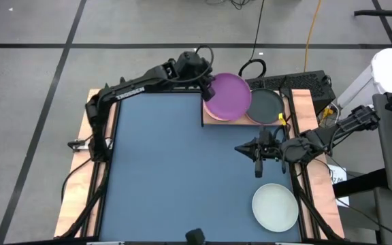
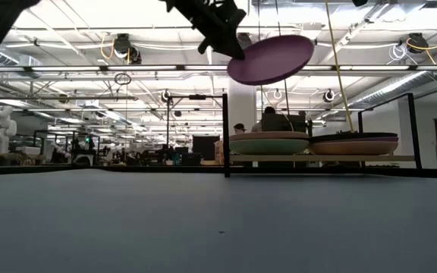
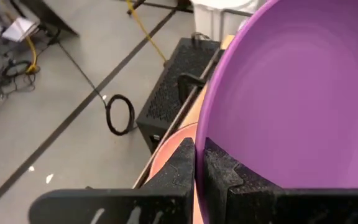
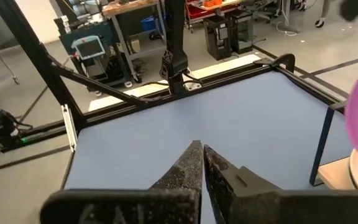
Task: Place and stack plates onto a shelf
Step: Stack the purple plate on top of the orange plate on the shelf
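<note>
- Our shelf (image 1: pixel 213 120) sits at the far edge of the blue mat (image 1: pixel 182 170), already carrying two stacks: one topped pink (image 2: pixel 268 137), one topped by a black plate (image 1: pixel 265 105).
- Our left gripper (image 1: pixel 209 87) has its fingers pinched tight on the rim of a purple plate (image 1: pixel 226 96), which hangs tilted in the air above the pink-topped stack.
- Our right gripper (image 1: pixel 258 163) waits with fingers closed on nothing, over the mat near the shelf; a pale mint plate (image 1: pixel 275 207) lies on the mat's near right, well apart.
- We judge the tilt the main risk: released at this angle, the plate could land edge-first and slide off the stack.
- The rim hold is thin, so the plate could swing or slip on the way down.
- The shelf's black rail (image 2: pixel 225 134) stands close; drifting sideways, we might clip it.
</note>
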Robot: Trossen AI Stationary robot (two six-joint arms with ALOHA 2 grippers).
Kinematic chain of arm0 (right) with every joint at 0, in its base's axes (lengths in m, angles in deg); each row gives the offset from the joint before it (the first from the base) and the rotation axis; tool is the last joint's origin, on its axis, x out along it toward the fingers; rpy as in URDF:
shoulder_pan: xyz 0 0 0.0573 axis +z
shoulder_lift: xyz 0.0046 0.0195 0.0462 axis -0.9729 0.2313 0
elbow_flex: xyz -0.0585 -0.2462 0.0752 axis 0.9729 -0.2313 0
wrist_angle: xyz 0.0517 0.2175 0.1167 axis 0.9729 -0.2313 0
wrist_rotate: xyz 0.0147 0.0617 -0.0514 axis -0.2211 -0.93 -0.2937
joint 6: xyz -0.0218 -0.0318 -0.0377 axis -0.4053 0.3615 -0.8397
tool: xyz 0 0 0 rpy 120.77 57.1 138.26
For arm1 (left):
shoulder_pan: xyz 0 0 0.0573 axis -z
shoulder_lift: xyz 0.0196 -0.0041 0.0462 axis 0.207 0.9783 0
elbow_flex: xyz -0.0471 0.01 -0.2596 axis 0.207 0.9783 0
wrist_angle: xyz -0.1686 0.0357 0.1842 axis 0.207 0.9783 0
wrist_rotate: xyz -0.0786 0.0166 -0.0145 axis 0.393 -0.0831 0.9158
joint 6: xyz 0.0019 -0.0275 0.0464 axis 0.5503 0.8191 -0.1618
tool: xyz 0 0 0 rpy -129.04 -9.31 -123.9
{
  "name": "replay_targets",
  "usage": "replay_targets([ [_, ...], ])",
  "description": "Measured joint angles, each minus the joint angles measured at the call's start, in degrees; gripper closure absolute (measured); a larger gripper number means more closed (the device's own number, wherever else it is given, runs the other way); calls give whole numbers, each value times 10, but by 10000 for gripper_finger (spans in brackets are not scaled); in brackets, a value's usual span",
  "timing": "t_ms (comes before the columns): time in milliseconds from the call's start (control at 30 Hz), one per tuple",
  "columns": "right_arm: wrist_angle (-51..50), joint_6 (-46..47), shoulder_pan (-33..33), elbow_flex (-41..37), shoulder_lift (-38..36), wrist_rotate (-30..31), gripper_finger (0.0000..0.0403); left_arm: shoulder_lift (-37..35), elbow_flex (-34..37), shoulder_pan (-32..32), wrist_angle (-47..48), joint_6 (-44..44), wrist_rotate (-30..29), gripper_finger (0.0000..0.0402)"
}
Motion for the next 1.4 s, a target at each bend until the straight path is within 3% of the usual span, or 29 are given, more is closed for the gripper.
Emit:
replay_targets([
  [267, -25, -5, -1, 0, 0, 0, 403, 35, -21, -22, -46, 47, -3, 391],
  [567, -53, 2, -9, 0, -8, 2, 403, 58, -21, -35, -68, 19, -49, 391],
  [1400, -56, 43, -10, 0, -21, -2, 403, 111, -20, -26, -51, 0, -80, 374],
])
